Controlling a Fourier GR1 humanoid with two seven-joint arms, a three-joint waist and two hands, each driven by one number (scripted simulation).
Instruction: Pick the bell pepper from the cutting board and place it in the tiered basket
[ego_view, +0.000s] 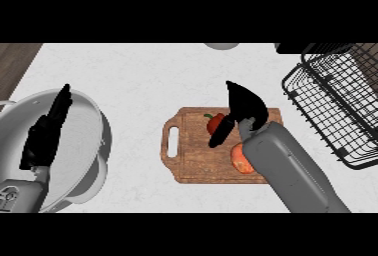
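While over the cutting board (196, 160), right robot hand (242, 110) reaches toward bell pepper (215, 122).

Even, bright overhead light, soft shadows.
The white counter (140, 75) reads pale and flat, without glare. The wire basket (336, 100) casts only a faint shade. The cutting board (196, 165) shows clear wood grain, while the black right hand (242, 111) is so dark its shape perhaps loses detail.
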